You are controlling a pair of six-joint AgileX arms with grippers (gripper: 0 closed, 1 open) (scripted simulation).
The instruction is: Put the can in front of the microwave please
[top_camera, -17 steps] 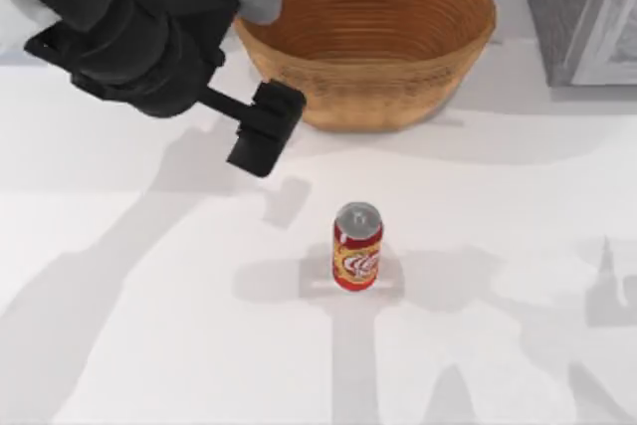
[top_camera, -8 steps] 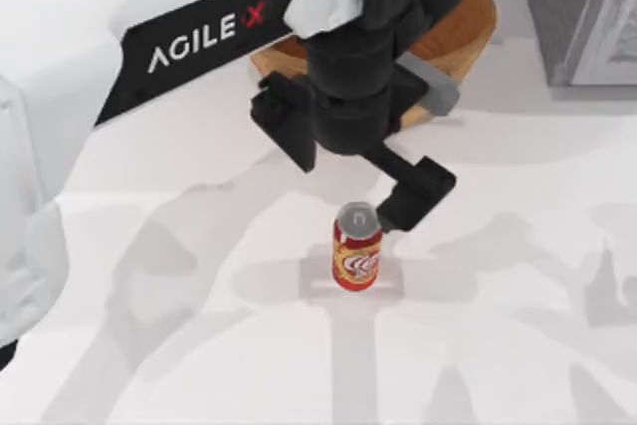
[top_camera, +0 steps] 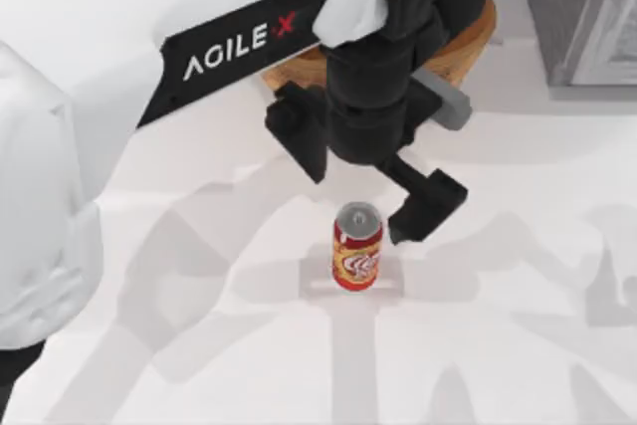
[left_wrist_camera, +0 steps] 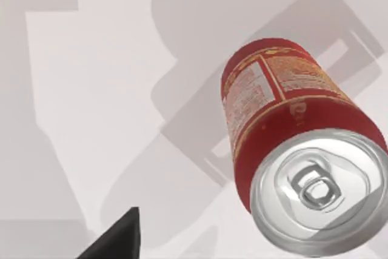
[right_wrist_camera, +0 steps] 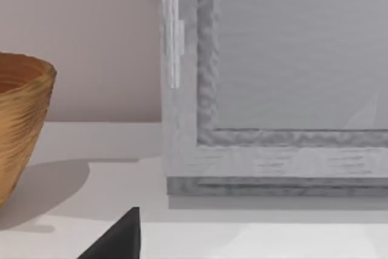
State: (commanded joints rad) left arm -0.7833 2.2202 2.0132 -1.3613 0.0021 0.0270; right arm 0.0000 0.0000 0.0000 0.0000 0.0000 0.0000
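Top view: the can (top_camera: 357, 247) is standing upright mid-table, silver top up, while our left gripper (top_camera: 426, 208) is hovering just beside it, its opening impossible to tell.

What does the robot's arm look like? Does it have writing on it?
The left arm has a chunky white shell with a black band that says AGILEX in white letters, the X in red. Toward its end it turns black, with a small grey cylinder sticking out. The left gripper is black and blocky. In the right wrist view, a dark pointed tip of the right gripper shows.
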